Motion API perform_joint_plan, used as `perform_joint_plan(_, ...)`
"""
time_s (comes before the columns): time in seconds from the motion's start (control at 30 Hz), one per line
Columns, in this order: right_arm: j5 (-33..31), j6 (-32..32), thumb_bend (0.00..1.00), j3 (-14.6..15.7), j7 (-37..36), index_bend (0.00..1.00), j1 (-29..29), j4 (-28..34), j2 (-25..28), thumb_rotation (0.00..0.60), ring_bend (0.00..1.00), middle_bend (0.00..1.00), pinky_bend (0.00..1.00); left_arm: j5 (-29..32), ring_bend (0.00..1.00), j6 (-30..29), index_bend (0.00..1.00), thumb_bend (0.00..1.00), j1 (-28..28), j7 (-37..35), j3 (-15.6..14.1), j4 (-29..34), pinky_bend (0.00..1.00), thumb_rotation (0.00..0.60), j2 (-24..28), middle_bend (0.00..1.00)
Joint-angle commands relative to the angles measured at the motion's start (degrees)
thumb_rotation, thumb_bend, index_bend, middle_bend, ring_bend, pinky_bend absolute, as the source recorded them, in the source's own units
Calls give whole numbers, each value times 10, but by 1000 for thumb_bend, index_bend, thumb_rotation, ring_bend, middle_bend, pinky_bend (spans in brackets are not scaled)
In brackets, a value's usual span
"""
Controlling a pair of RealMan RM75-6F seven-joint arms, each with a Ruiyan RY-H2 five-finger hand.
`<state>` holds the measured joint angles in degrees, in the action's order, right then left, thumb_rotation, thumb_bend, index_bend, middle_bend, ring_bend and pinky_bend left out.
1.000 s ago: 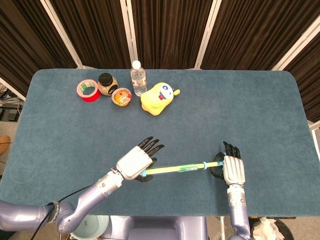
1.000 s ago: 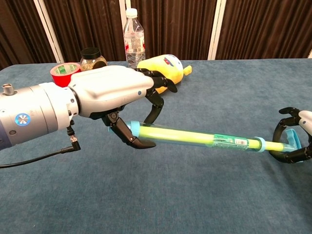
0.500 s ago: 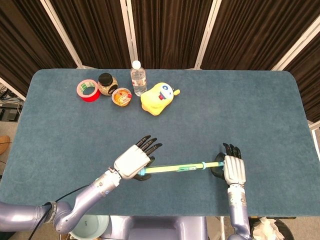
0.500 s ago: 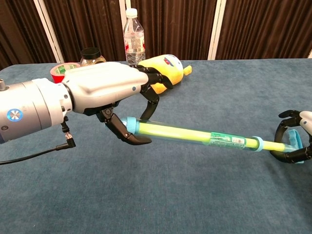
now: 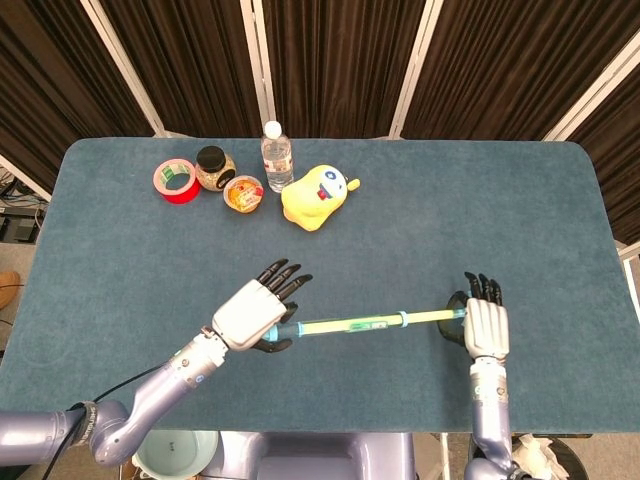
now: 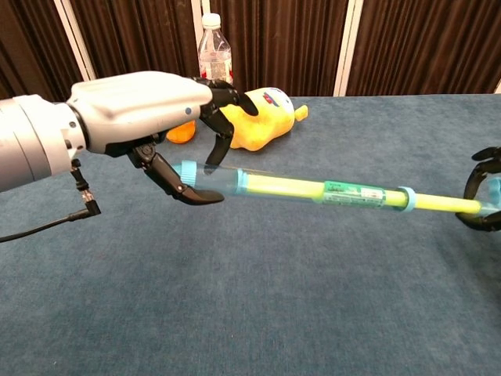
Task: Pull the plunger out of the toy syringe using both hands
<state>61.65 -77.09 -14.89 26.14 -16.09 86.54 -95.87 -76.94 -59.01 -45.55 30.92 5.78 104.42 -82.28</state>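
The toy syringe [image 5: 350, 325] is held in the air just above the near part of the blue table [image 5: 480, 220], lying roughly level between the two hands. The left hand [image 5: 252, 313] grips the tip end of the clear barrel: in the chest view its thumb sits under the barrel while a finger [image 6: 221, 125] curls down onto it from above, the other fingers spread forward. The plunger [image 6: 438, 204], a yellow-green rod, sticks out of the barrel's blue collar toward the right hand [image 5: 486, 325], which holds its far end; in the chest view only dark fingertips at the frame edge are seen curled around the plunger's blue end piece. Inside the barrel, the yellow-green plunger fills most of the length, leaving a short clear stretch near the tip.

Farther back on the table lies a yellow plush toy [image 5: 316, 196]. Left of it stand a small orange-lidded cup [image 5: 243, 193], a dark-lidded jar [image 5: 212, 167] and a roll of red tape [image 5: 176, 180]. A clear water bottle [image 5: 276, 157] stands just behind the plush toy.
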Motion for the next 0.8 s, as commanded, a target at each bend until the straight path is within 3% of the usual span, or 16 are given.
perform_joint_plan(0.03,-4,-4,529,-9,4,693,-3,5,11,600,39,138,0,-2,0,-3,648,340,4,-7,0,3,60,600,9,88)
perform_joint_plan(0.8,-48,0,528,-46,-21,700,-2,-14,69,600,41,139,0,-26,0,-24,653,339,33,-49,-19,6,60,600,49,88)
